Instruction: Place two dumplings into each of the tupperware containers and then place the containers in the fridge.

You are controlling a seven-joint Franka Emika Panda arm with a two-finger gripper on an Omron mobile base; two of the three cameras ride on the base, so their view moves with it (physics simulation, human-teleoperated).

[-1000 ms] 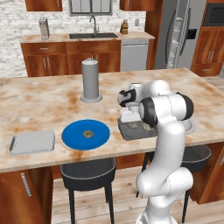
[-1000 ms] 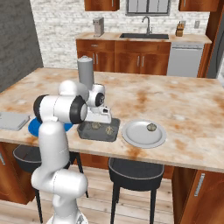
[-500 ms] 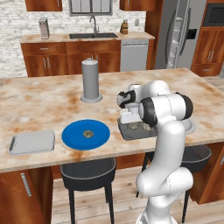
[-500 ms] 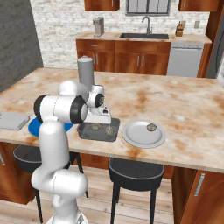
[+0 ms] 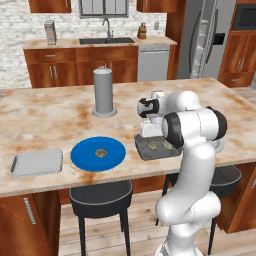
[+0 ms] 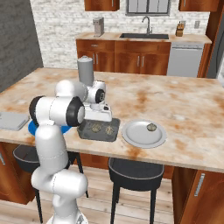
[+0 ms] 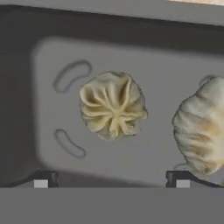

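The dark grey tupperware container (image 5: 156, 149) (image 6: 99, 130) sits on the island counter near its front edge. Two dumplings lie in it, one (image 5: 152, 145) (image 6: 95, 128) (image 7: 113, 105) right under the hand and the other (image 5: 165, 145) (image 6: 108, 128) (image 7: 202, 127) beside it. My gripper (image 5: 150, 136) (image 6: 97, 119) (image 7: 111, 180) hovers just above the container floor, open, with nothing between its fingertips (image 7: 41, 179). Another dumpling (image 5: 101, 152) rests on the blue plate (image 5: 97, 153), and one (image 6: 151, 127) on the light-grey plate (image 6: 144, 134). The light grey tupperware container (image 5: 36, 162) (image 6: 11, 120) lies at the counter's left. The fridge (image 5: 207, 37) stands at the back right.
A tall grey paper-towel holder (image 5: 104, 91) (image 6: 85, 70) stands on the counter behind the plates. Two black stools (image 5: 100, 197) (image 6: 138, 173) are tucked under the counter's front edge. A sink counter (image 5: 100, 42) runs along the back wall.
The arm stays over the dark container and nothing on the counter has shifted.
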